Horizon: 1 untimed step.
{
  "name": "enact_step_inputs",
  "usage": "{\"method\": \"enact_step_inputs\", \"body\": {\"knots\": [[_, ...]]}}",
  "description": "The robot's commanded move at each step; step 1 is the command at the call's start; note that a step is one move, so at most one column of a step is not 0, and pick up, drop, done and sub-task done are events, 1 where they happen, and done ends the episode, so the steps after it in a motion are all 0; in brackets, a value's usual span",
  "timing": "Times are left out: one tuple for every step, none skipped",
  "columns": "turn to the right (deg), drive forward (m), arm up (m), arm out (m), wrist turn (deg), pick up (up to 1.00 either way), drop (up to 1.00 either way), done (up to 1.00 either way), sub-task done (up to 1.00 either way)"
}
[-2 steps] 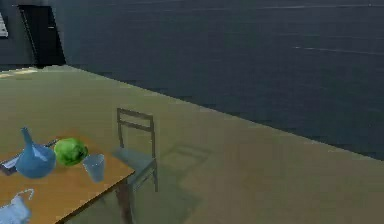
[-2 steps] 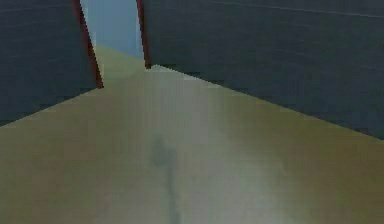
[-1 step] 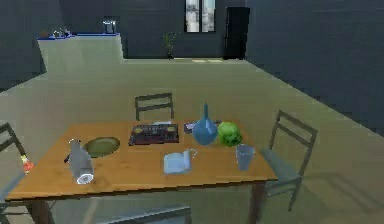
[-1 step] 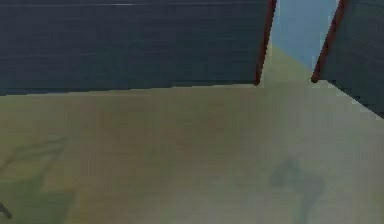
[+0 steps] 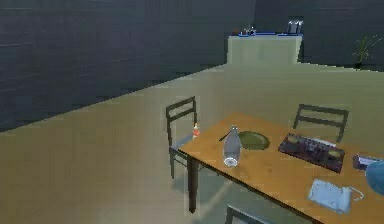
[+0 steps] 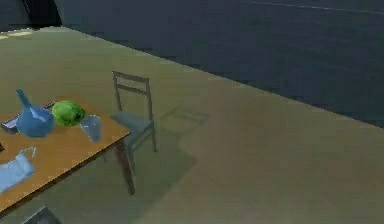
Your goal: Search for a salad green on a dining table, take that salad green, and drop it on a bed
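A round green leafy head, the salad green (image 6: 67,113), lies on the wooden dining table (image 6: 60,150) near its far edge at the arm side view's left. Beside it stand a blue vase-like vessel (image 6: 33,120) and a small pale blue cup (image 6: 92,128). In the forward view the same wooden table (image 5: 270,170) fills the lower right, with a blue rounded thing (image 5: 377,178) at the right edge.
On the table in the forward view lie a clear bottle (image 5: 232,147), a small red-topped shaker (image 5: 197,131), a green plate (image 5: 251,138), a dark tray (image 5: 311,151) and a white object (image 5: 331,195). Chairs (image 5: 182,122) (image 5: 320,120) (image 6: 134,105) flank it. A counter (image 5: 262,45) stands far back.
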Motion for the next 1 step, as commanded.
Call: {"method": "enact_step_inputs", "body": {"knots": [[-30.0,0.00,0.00,0.00,0.0,0.00,0.00,0.00,0.00]]}}
